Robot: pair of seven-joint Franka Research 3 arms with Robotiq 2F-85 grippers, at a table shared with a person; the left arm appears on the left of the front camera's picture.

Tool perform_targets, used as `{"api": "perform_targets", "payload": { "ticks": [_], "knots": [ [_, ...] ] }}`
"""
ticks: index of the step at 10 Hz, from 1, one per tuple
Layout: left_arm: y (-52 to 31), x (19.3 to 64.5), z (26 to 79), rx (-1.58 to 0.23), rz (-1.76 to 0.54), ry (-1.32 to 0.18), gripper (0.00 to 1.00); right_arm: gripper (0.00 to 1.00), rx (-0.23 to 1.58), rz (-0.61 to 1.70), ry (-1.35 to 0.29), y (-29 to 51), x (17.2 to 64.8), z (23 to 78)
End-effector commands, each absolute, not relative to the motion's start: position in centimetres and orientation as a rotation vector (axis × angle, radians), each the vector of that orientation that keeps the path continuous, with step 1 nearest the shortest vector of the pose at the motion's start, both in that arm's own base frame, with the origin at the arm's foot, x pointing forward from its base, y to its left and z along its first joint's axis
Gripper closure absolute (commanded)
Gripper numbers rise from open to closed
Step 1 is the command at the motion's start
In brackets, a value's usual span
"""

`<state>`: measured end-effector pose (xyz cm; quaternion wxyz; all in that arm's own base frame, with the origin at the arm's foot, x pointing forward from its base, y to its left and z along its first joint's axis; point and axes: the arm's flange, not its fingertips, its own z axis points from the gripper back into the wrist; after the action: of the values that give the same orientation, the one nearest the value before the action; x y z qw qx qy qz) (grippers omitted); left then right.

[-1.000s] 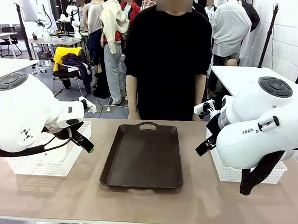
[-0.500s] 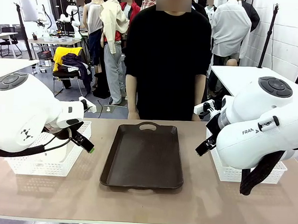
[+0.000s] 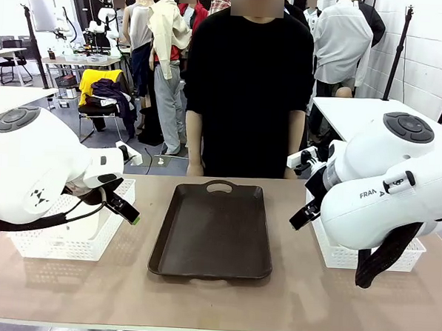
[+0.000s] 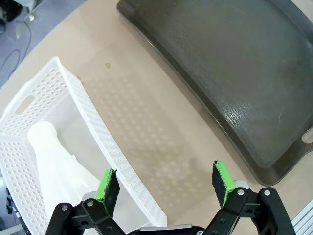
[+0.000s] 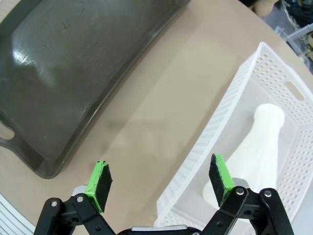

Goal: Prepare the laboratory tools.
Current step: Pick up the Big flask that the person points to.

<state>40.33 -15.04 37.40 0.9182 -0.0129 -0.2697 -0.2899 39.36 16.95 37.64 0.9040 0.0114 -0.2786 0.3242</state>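
**Both grippers open and empty, flasks in the baskets**

Set up for a two-sided pick, by the look of it. Tray point(image 3: 214, 232) at the middle of the table point(image 3: 214, 302), bare, handle toward the far edge and the person point(image 3: 247, 85): probably the place meant for the tools. Left basket point(image 4: 105, 147) at the left edge, right basket point(image 5: 215, 147) at the right edge, one per arm, so no reaching across.

Left flask point(image 4: 54, 161): inside the left basket, apparently on its side, neck toward the basket's handle end. Right flask point(image 5: 259, 142): inside the right basket, likewise apparently lying, neck toward the handle end. Neither on the tray, so nothing done yet.

Left gripper point(image 4: 164, 183): spread fully, holding nothing, touching nothing, hanging over the basket's inner wall and the bare strip beside the tray. Right gripper point(image 5: 159, 180): the same on its side, wide apart, empty, above the inner wall of its basket. Likely kept wide to take a flask's broad body.
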Motion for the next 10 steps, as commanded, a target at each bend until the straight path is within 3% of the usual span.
{"api": "perform_targets", "payload": {
  "ticks": [1,5,8,10],
  "knots": [
    [-13.8,39.5,38.4,-0.08,-0.608,-0.549,0.0,0.0,0.049,0.688,-0.565,16.7,39.1,38.6],
    [-10.9,39.2,40.6,-0.225,-0.67,-0.512,0.0,0.0,0.141,0.664,-0.573,14.1,38.0,41.4],
    [-6.1,39.1,43.4,-0.391,-0.673,-0.516,0.0,0.0,0.31,0.61,-0.631,7.6,37.1,46.2],
    [-2.8,39.5,43.9,-0.478,-0.648,-0.482,0.0,0.0,0.362,0.542,-0.571,3.2,37.7,47.2]
  ]
}}
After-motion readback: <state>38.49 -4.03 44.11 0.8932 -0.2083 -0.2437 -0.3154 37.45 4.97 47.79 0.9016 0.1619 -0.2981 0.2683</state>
